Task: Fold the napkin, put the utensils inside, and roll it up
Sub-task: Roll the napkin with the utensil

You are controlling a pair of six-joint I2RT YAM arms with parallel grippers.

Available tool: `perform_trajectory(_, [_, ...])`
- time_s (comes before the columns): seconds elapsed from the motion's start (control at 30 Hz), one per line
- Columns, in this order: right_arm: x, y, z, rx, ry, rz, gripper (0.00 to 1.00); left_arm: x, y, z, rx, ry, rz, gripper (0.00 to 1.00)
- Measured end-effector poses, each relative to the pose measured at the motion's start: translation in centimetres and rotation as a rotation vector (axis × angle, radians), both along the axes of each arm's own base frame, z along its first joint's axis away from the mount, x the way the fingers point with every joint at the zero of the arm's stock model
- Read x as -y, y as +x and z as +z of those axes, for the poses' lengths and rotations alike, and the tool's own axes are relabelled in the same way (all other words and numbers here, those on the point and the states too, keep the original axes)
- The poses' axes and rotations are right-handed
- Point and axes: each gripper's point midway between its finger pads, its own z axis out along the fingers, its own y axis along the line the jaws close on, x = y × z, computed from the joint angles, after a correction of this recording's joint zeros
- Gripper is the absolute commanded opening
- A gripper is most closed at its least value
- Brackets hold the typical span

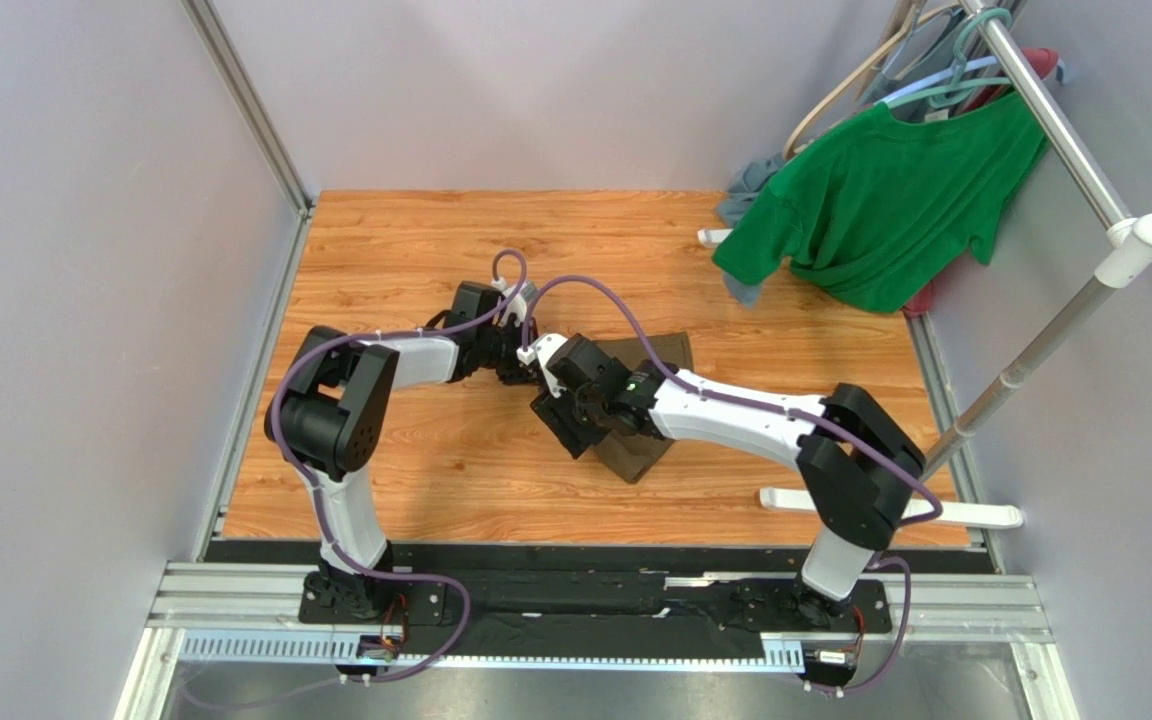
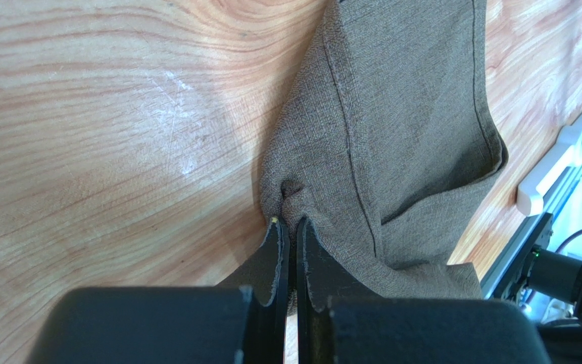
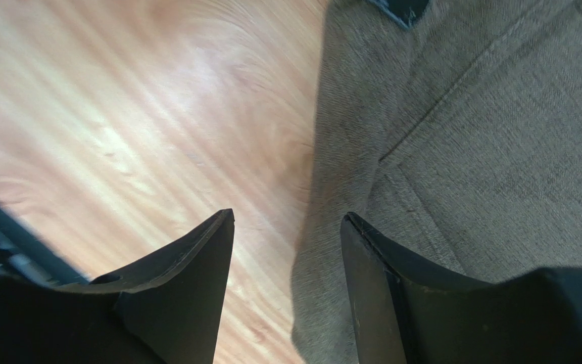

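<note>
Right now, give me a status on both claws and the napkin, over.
Left claw shut on the napkin, cloth bunched at its tips. Right claw open, straddling the napkin edge, gripping nothing. Green shirt hangs far right, clear of both.

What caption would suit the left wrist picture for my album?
Left tool pinches a bunched edge of the olive-brown napkin over the wooden table.

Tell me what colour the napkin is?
The napkin is plain olive-brown, no pattern; the left wrist view shows it best.
</note>
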Motion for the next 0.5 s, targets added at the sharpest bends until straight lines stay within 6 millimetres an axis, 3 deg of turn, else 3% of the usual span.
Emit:
perform_trajectory(0.13, [0.9, 0.7, -2.8, 0.009, -0.096, -0.008, 0.57, 0.0, -0.1, 0.0, -0.009, 0.002, -0.002, 0.0])
perform_trajectory(0.5, [1.3, 1.5, -4.9, 0.026, -0.166, -0.002, 0.42, 0.0, -0.1, 0.0, -0.014, 0.006, -0.004, 0.0])
